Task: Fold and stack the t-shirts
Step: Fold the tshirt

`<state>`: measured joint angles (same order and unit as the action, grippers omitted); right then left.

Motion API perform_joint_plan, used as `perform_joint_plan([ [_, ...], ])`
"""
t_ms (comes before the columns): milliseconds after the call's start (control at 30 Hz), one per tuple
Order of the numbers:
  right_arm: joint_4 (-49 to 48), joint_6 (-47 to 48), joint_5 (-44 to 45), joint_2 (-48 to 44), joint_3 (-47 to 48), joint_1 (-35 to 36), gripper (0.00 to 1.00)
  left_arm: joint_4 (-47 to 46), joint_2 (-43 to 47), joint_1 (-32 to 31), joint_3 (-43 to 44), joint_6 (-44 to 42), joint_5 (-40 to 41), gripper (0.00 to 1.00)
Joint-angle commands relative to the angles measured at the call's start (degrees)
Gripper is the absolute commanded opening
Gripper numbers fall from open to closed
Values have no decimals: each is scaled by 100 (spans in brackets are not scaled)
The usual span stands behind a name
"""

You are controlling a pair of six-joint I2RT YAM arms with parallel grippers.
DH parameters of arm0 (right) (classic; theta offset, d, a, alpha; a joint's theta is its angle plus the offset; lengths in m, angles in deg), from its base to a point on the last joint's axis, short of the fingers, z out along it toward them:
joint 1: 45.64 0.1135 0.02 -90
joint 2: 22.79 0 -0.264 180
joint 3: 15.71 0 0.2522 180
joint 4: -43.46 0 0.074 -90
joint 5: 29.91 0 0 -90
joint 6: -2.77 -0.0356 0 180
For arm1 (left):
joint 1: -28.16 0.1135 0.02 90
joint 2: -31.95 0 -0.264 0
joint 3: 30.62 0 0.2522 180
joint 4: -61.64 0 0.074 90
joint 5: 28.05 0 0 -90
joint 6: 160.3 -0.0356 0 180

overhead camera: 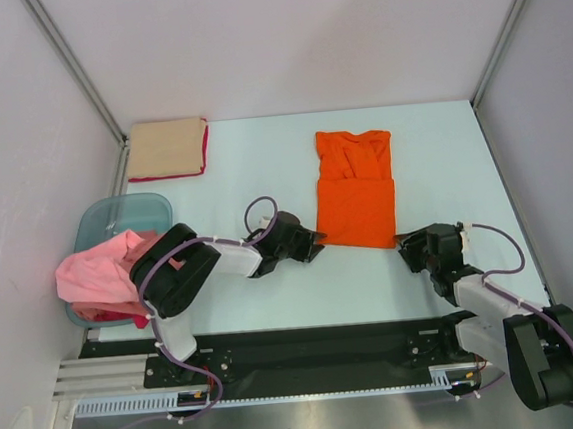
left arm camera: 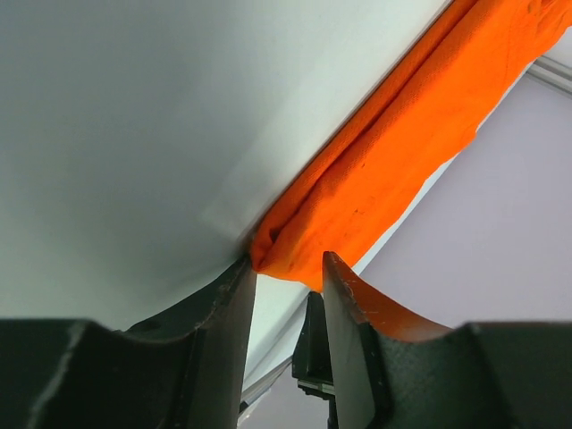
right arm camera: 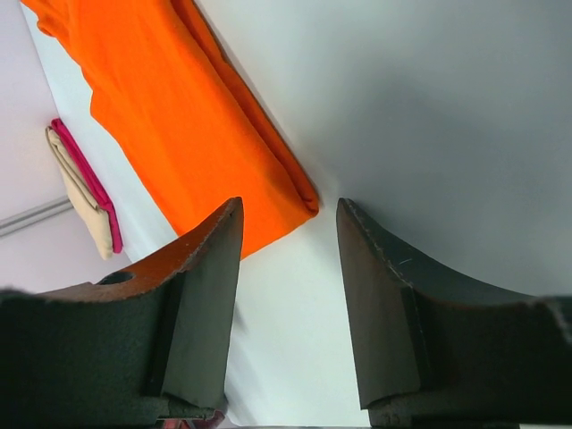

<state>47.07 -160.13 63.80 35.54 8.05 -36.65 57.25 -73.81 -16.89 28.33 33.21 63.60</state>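
On the desk (overhead camera: 262, 166), top view, the orange t-shirt (overhead camera: 355, 193) is lying folded at centre, with the left gripper (overhead camera: 319, 242) and right gripper (overhead camera: 405, 244) at its near corners. The tan t-shirt (overhead camera: 165, 148) is lying on the red t-shirt (overhead camera: 205, 149) far left, and the pink t-shirt (overhead camera: 96, 271) is draping over the tub (overhead camera: 116, 214).

Left wrist view: the jaws are standing apart about the orange corner; they are not yet pinching it.

Right wrist view: the jaws are standing open and empty, the corner just ahead.

A pale table (overhead camera: 251, 157) fills the view, boxed in by white walls (overhead camera: 301, 33), with 2 slanting metal posts (overhead camera: 75, 67) at the far corners. A translucent blue-green tub (overhead camera: 116, 214) sits at the table's left edge, toward the near side. Along the near edge lies a black plate (overhead camera: 308, 345), and in front of it what looks like a slotted metal rail (overhead camera: 282, 393).
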Motion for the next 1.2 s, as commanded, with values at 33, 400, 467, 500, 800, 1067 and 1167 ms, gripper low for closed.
perform_joint_plan([
  [33,506,-136,298,196,-16,129,51,638,-244,94,-317,12,-7,43],
  [400,497,-321,332,610,213,243,47,523,-279,146,-291,-6,-24,37],
  [467,514,-374,350,619,222,252,46,488,-288,155,-283,-6,-59,33],
  [500,506,-382,368,627,230,252,46,471,-305,155,-283,-6,-77,28],
  [800,383,-312,456,663,231,261,4,268,-350,199,-195,-313,-253,0],
  [1067,716,-180,148,-20,-24,270,0,462,213,50,-432,-594,-174,0],
  [1167,1276,-119,122,-644,-95,270,0,497,450,-134,-651,-525,-26,0],
])
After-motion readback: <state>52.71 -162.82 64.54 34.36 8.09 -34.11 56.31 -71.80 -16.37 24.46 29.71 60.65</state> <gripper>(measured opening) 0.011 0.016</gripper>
